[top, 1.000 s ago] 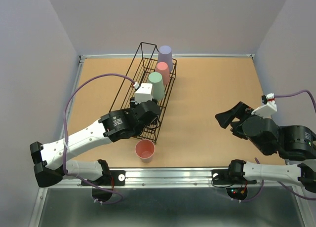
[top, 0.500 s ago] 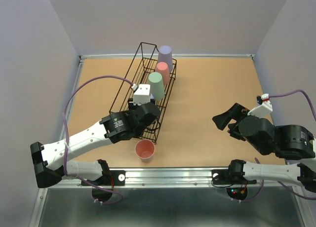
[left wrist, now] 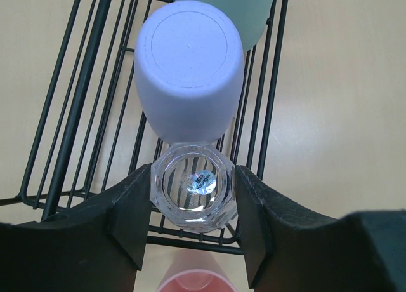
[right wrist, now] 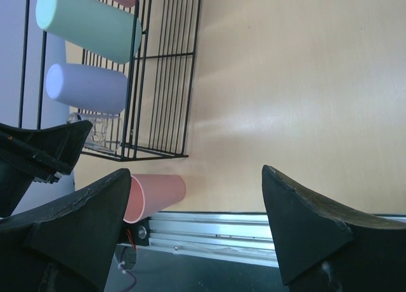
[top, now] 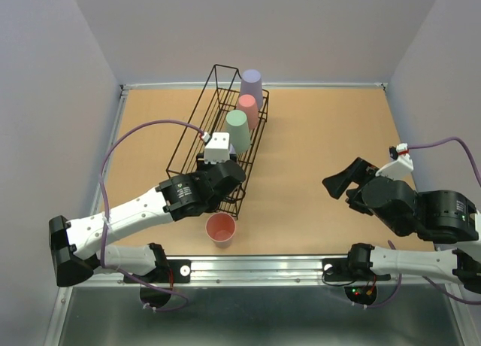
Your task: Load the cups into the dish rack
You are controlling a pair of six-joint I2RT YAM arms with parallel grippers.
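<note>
1. Plastic and see-through, the clear cup [left wrist: 193,193] shows end-on at lower centre of the left wrist view. It is over the near end of the dish rack [left wrist: 82,82] and touches a lavender cup [left wrist: 189,70].
2. The left end effector [left wrist: 193,203] holds it, partly open, with a finger on each side. The right end effector [top: 340,186] gapes empty at the right.
3. Best to settle it onto the wires, then spread the fingers straight apart without nudging its lavender neighbour.
4. Hard to tell: which way up it is, and whether it rests on the wires. From above, the wrist hides it. The salmon cup [top: 221,228] on the surface is cut off at the bottom edge of the left wrist view.
</note>
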